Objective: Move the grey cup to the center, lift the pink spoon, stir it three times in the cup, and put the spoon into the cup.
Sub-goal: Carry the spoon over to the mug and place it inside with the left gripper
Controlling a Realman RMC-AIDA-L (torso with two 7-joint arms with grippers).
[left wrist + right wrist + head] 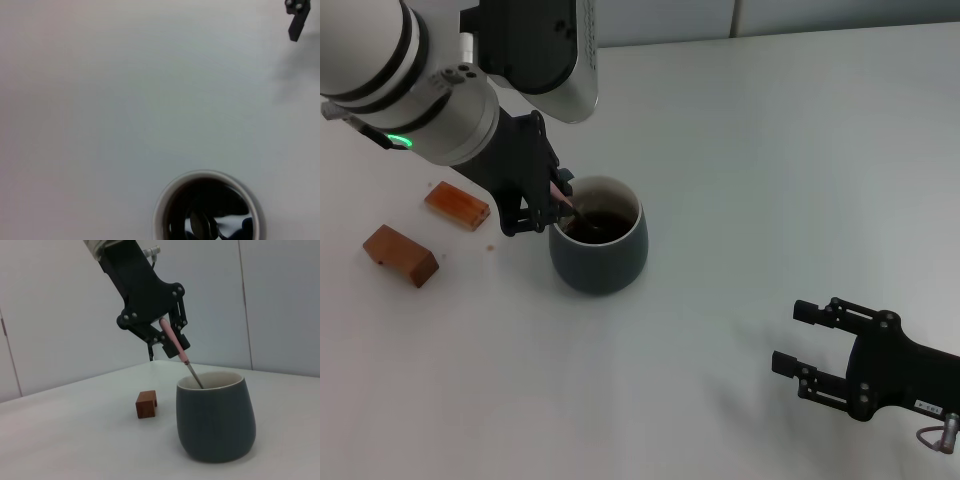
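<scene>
The grey cup (600, 255) stands on the white table with dark liquid inside; it also shows in the right wrist view (215, 420) and, from above, in the left wrist view (160, 210). My left gripper (545, 205) hangs just above the cup's left rim, shut on the pink spoon (563, 191). The spoon (173, 341) slants down, and its metal neck goes into the cup. Its bowl (200, 225) sits in the liquid. My right gripper (798, 337) is open and empty near the table's front right, well away from the cup.
Two brown wooden blocks (457, 205) (400, 255) lie left of the cup; one block (146, 404) shows in the right wrist view. A right gripper finger (296, 20) shows in the left wrist view. A wall stands behind the table's far edge.
</scene>
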